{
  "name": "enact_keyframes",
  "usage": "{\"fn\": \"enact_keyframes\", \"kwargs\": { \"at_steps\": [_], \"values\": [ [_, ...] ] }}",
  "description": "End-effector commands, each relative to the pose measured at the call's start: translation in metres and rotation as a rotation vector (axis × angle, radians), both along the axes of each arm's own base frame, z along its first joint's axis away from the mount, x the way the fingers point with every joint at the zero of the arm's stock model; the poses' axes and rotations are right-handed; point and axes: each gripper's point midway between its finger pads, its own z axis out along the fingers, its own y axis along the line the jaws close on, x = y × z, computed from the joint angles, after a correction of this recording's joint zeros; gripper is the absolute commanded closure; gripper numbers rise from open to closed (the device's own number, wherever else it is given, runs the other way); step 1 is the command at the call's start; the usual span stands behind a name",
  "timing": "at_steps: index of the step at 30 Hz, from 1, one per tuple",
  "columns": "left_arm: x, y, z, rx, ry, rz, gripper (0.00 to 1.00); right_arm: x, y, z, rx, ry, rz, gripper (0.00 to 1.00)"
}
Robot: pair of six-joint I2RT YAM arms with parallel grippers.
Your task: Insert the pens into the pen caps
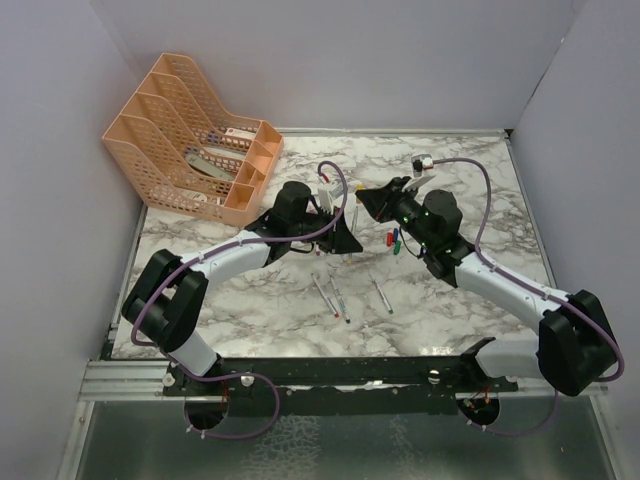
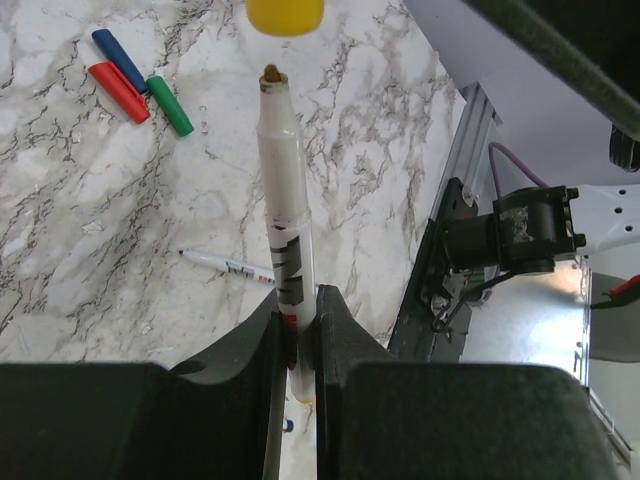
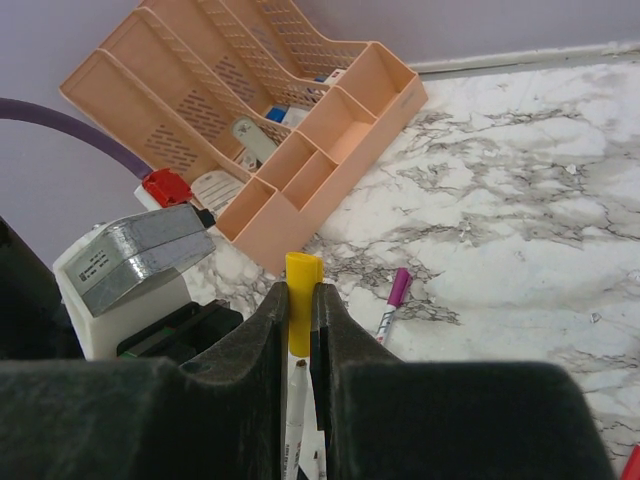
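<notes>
My left gripper (image 2: 298,300) is shut on the lower part of a white pen (image 2: 280,170), whose bare tip points at a yellow cap (image 2: 285,14) just beyond it, with a small gap between. The right gripper (image 3: 298,295) is shut on that yellow cap (image 3: 302,270), and the pen tip (image 3: 298,372) shows right under it. In the top view both grippers meet mid-table, left (image 1: 345,215) and right (image 1: 366,200). Blue (image 2: 118,58), red (image 2: 120,90) and green (image 2: 170,105) caps lie together. Three bare pens (image 1: 340,300) lie near the front. A purple-capped pen (image 3: 393,300) lies on the marble.
The orange desk tray (image 1: 190,140) stands at the back left with pale objects in its slots. Another loose pen (image 2: 228,267) lies below the held one. The table's front rail (image 2: 470,150) and grey walls bound the marble top.
</notes>
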Motion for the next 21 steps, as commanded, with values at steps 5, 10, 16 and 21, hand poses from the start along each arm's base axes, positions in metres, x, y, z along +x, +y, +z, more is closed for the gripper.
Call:
{"fn": "enact_keyframes", "kwargs": {
  "at_steps": [5,10,16,21],
  "values": [
    [0.002,-0.007,0.022,-0.057,-0.049,-0.012,1.0,-0.007,0.003,0.016,0.045,-0.037,0.016,0.99],
    [0.003,-0.007,0.023,-0.059,-0.049,-0.009,1.0,-0.008,0.003,0.009,0.035,-0.025,0.019,0.99],
    [0.004,-0.007,0.023,-0.058,-0.05,0.0,1.0,-0.009,0.003,0.007,0.029,-0.019,0.02,0.99],
    [0.006,-0.007,0.018,-0.05,-0.044,0.009,1.0,-0.011,0.006,0.006,0.044,-0.009,0.033,0.99]
  ]
}}
